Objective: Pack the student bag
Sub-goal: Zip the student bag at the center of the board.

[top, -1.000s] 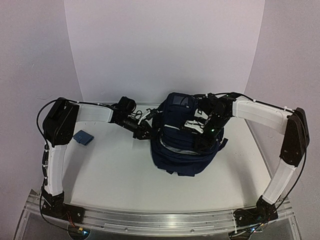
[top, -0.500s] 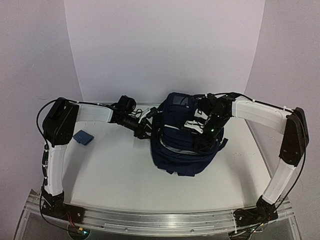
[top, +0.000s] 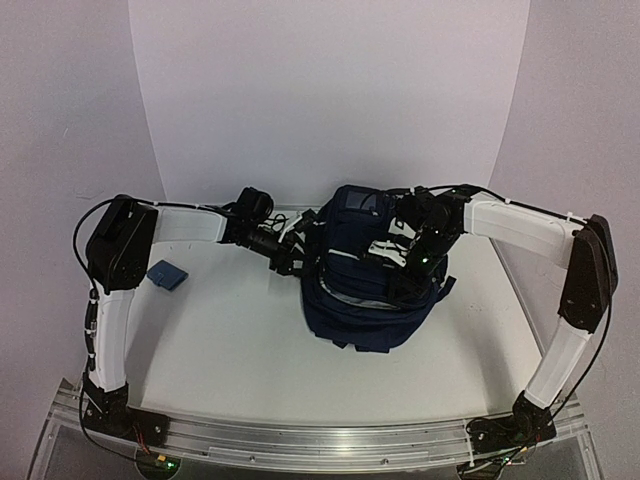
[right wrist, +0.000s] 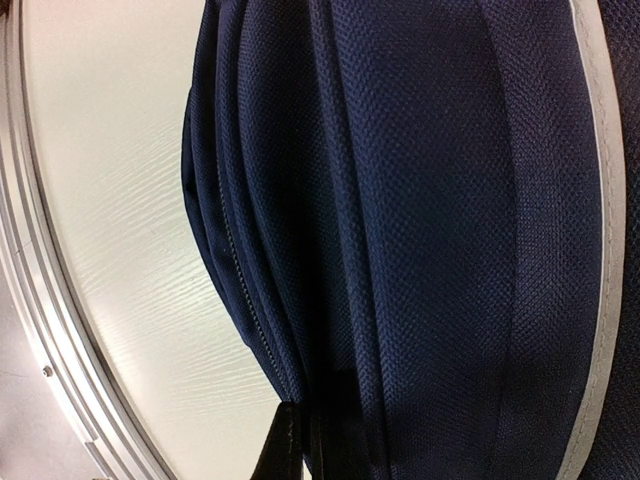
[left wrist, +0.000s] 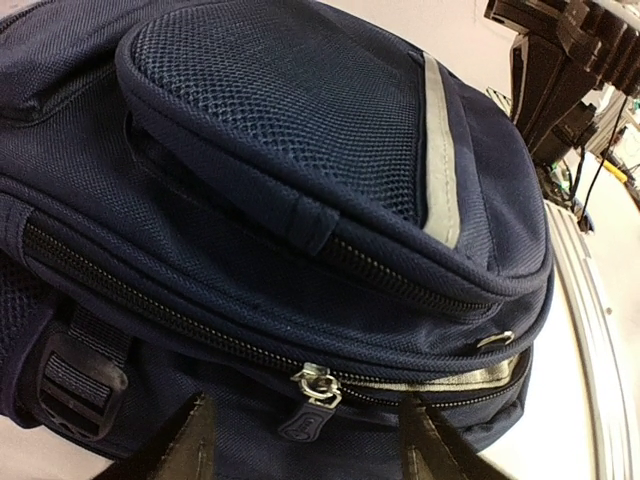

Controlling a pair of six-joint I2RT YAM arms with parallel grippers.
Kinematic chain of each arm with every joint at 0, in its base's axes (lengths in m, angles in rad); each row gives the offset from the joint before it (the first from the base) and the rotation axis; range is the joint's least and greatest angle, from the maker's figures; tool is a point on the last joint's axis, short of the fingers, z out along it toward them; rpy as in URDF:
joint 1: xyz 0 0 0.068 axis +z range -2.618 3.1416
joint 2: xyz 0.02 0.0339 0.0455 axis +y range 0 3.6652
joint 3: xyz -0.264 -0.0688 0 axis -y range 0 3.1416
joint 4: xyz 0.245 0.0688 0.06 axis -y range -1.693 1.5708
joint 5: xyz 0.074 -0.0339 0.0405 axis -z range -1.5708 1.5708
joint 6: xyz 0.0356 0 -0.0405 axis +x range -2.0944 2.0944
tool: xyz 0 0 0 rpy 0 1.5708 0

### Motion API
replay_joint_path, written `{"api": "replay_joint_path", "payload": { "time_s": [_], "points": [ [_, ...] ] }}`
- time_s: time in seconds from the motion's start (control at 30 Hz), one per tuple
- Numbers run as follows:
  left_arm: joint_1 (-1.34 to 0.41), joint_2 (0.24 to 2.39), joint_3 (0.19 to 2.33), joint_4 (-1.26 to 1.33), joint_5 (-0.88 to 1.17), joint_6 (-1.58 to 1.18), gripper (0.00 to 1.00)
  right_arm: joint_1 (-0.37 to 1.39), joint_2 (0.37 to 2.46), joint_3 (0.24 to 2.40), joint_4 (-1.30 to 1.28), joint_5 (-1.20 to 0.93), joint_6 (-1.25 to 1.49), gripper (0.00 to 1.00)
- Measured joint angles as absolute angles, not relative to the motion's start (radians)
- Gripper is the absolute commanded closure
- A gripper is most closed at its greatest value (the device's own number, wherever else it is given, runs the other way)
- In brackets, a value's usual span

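compared with a second ago, the left gripper (top: 287, 251) sits slightly farther back and its jaws are wider: half open, empty, straddling a zip pull (left wrist: 316, 386) on the student bag (top: 365, 305), which is mid-table (top: 220, 340). the right gripper (top: 405, 280) stays closed against the bag's side.

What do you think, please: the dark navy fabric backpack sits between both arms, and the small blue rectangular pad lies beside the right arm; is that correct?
Not quite. The small blue rectangular pad lies beside the left arm, not the right one, as the top external view shows. The dark navy fabric backpack does sit between both arms.
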State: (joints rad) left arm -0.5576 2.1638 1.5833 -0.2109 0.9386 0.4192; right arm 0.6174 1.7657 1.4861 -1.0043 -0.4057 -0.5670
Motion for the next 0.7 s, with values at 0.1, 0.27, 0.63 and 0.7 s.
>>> {"api": "replay_joint_path", "payload": {
  "time_s": [0.1, 0.27, 0.63, 0.7],
  "points": [
    [-0.561, 2.169, 1.596, -0.215, 0.939, 0.42, 0.72, 0.617, 1.768, 1.488, -1.005, -0.407, -0.564, 1.0],
    [-0.563, 2.171, 1.6, -0.24, 0.937, 0.444, 0.85, 0.617, 1.772, 1.492, -1.008, -0.409, -0.559, 1.0],
    [-0.563, 2.126, 1.561, -0.291, 0.865, 0.425, 1.0, 0.617, 1.798, 1.497, -1.007, -0.414, -0.534, 1.0],
    [-0.563, 2.109, 1.538, -0.276, 0.857, 0.411, 1.0, 0.617, 1.803, 1.499, -1.007, -0.416, -0.527, 1.0]
  ]
}}
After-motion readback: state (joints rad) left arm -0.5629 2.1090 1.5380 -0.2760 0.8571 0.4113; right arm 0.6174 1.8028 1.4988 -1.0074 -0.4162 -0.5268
